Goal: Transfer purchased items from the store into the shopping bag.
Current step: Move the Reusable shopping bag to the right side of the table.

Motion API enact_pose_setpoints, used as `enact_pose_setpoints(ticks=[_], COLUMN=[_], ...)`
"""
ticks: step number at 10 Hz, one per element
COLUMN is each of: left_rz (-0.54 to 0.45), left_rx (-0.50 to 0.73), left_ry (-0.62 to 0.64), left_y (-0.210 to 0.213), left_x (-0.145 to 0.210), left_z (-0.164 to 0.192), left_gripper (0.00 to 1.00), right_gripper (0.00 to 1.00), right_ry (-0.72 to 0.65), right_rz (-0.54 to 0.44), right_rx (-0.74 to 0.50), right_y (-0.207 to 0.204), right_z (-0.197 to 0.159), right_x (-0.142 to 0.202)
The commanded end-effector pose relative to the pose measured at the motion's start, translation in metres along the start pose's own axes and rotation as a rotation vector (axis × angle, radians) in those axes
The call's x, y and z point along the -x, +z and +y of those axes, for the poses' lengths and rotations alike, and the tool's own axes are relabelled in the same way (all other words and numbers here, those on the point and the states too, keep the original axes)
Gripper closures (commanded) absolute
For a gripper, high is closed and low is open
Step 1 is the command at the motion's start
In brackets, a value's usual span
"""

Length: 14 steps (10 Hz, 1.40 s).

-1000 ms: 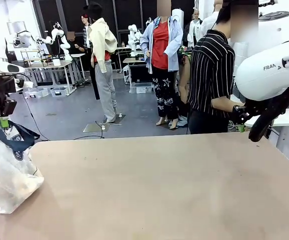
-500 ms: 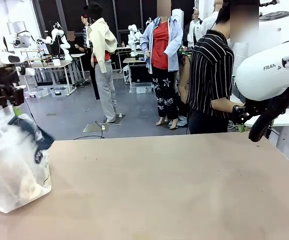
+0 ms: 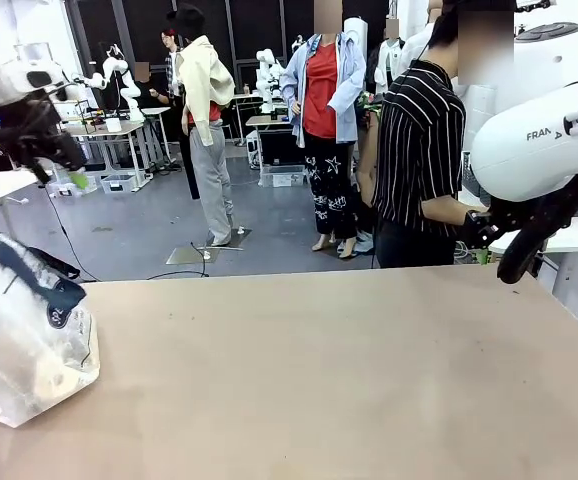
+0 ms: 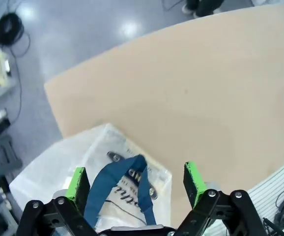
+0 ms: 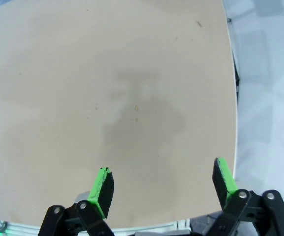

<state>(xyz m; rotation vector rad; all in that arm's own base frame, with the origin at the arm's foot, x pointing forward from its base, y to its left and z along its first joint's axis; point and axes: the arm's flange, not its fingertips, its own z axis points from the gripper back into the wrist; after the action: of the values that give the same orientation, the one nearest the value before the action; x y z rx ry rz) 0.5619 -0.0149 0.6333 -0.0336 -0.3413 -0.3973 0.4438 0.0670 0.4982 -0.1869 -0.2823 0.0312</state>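
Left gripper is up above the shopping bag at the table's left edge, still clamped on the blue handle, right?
Not clamped. In the left wrist view the left gripper is open, and the blue handle lies slack on the shopping bag below. The rest is right.

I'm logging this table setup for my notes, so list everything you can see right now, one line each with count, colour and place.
shopping bag: one, see-through whitish with navy strap handles, slumped on the table at its left edge, beneath the left gripper; pale contents inside, too blurred to name.
table: one, tan, across the foreground.
person: one, in a black-and-white striped shirt, standing at the far right side of the table.
left gripper: one, black with green pads, raised above the bag, open and holding nothing.
right gripper: one, black with green pads, open above bare tabletop near the table's edge.
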Motion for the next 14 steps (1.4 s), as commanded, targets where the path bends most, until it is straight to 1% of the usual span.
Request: enact_pose_setpoints(ticks=[1, 2, 3, 5, 6, 8, 10, 11, 14], left_rz=[-0.106, -0.186, -0.196, -0.157, -0.156, -0.124, -0.112, -0.104, -0.104], left_rx=[0.059, 0.149, 0.197, 0.308, 0.326, 0.33, 0.296, 0.341, 0.341], left_ry=[-0.091, -0.16, -0.215, -0.251, -0.233, -0.242, -0.222, -0.245, -0.245], left_y=[-0.014, -0.027, -0.044, -0.089, -0.106, -0.13, -0.14, -0.145, -0.145], left_x=[0.008, -0.004, -0.016, -0.045, -0.053, -0.053, -0.053, -0.05, -0.05], left_z=[-0.037, -0.059, -0.078, -0.108, -0.119, -0.145, -0.149, -0.152, -0.152], left_gripper=[0.0, 0.0, 0.0, 0.0, 0.0, 0.0, 0.0, 0.0, 0.0], right_gripper=[0.0, 0.0, 0.0, 0.0, 0.0, 0.0, 0.0, 0.0, 0.0], right_ry=[0.009, 0.009, 0.009, 0.009, 0.009, 0.009, 0.009, 0.009, 0.009], right_rz=[0.007, 0.007, 0.007, 0.007, 0.007, 0.007, 0.007, 0.007, 0.007], right_rx=[0.016, 0.016, 0.016, 0.016, 0.016, 0.016, 0.016, 0.016, 0.016], right_y=[0.002, 0.002, 0.002, 0.002, 0.002, 0.002, 0.002, 0.002, 0.002], right_z=[-0.002, -0.002, -0.002, -0.002, -0.002, -0.002, -0.002, -0.002, -0.002], right_x=[-0.002, -0.002, -0.002, -0.002, -0.002, -0.002, -0.002, -0.002, -0.002])
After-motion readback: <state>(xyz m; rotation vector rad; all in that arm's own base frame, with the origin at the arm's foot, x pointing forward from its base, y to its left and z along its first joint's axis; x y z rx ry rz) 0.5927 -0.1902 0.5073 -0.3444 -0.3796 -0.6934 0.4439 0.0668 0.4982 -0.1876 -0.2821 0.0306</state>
